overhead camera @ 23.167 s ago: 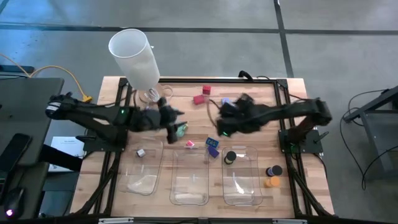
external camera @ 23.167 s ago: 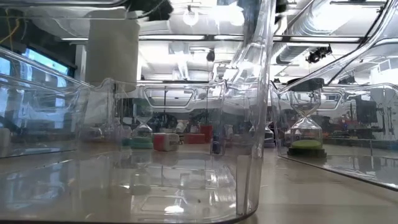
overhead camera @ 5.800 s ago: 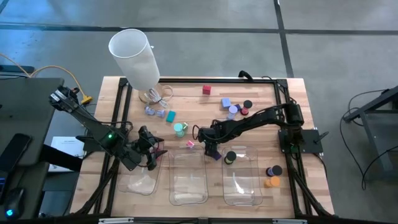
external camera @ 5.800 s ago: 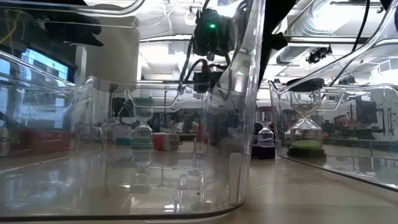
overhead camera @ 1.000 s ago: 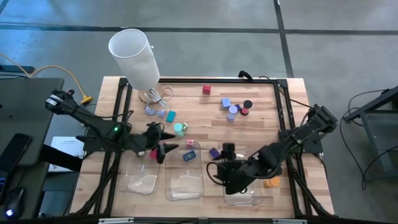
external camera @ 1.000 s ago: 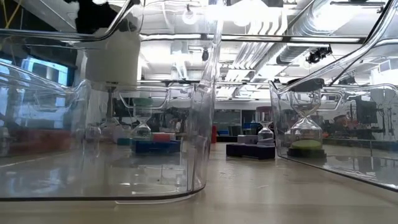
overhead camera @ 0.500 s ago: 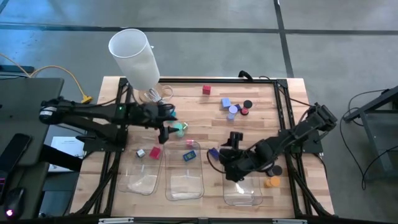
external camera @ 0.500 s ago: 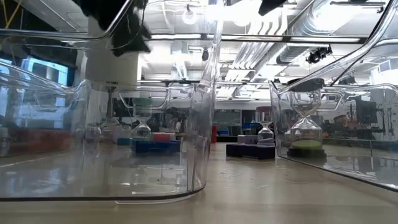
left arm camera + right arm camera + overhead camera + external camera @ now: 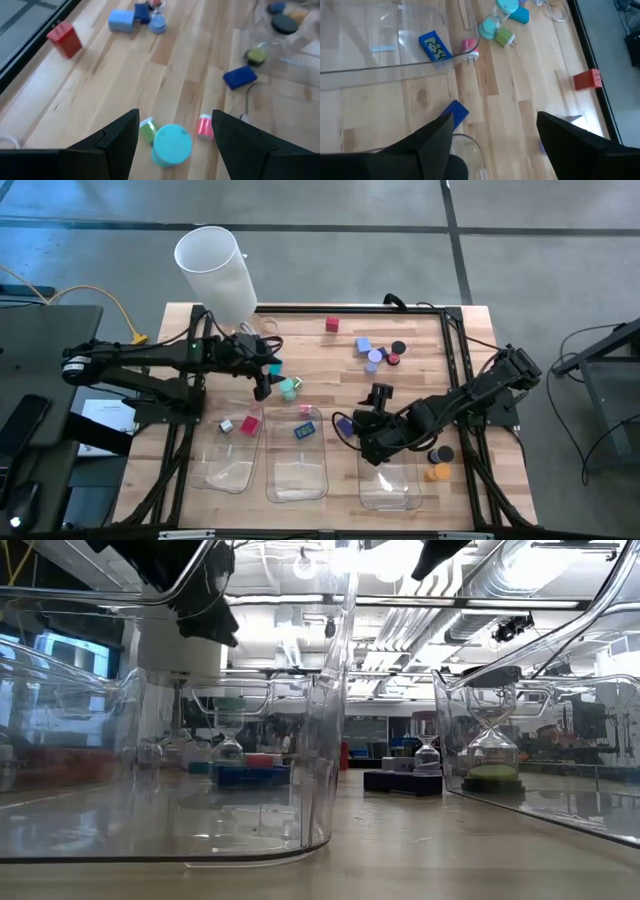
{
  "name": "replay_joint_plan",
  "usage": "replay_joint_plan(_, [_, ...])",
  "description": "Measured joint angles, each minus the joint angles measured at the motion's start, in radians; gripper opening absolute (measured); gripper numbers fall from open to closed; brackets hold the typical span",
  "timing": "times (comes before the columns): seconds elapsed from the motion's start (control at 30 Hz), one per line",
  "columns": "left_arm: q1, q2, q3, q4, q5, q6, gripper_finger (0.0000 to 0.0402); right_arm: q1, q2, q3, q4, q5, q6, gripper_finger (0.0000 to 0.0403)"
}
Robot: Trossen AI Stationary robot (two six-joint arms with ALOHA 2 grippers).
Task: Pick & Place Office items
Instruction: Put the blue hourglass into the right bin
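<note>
My left end effector [image 9: 264, 385], fingers apart and empty, has swung back over open surface [image 9: 420, 340] beside the teal cap [image 9: 288, 388]; right end effector [image 9: 366, 442], apart, has moved near the blue block [image 9: 344, 425].

Obscured and indistinct items: left hand [image 9: 262, 385], fingertips merged with the arm's dark bulk in the high view, cut by the bottom edge in the left wrist view. Right hand [image 9: 370, 442], fingertips lost against its own body from above. White cylinder [image 9: 180, 635], top cut off in the low view. Blue item [image 9: 305, 431] in the middle tray [image 9: 318, 480], markings too small to read. Low view: far pieces blurred through tray walls.
</note>
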Motion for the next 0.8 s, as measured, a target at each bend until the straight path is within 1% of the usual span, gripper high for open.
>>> replay_joint_plan(0.3, [-0.049,0.000,0.000,0.000,-0.013,0.034,0.0242,0.008,0.000,0.000,-0.006,0.002,0.045,0.0276])
replay_joint_plan(0.57, [-0.058,0.002,0.000,-0.003,-0.014,0.034,0.0242,0.016,0.000,0.000,-0.006,-0.001,0.082,0.0276])
replay_joint_plan(0.73, [-0.058,0.031,0.000,-0.003,-0.013,0.047,0.0243,0.040,0.000,0.000,-0.005,-0.003,0.082,0.0276])
replay_joint_plan(0.8, [-0.058,0.058,0.000,-0.004,-0.013,0.049,0.0252,0.048,0.000,0.000,0.005,-0.005,0.082,0.0276])
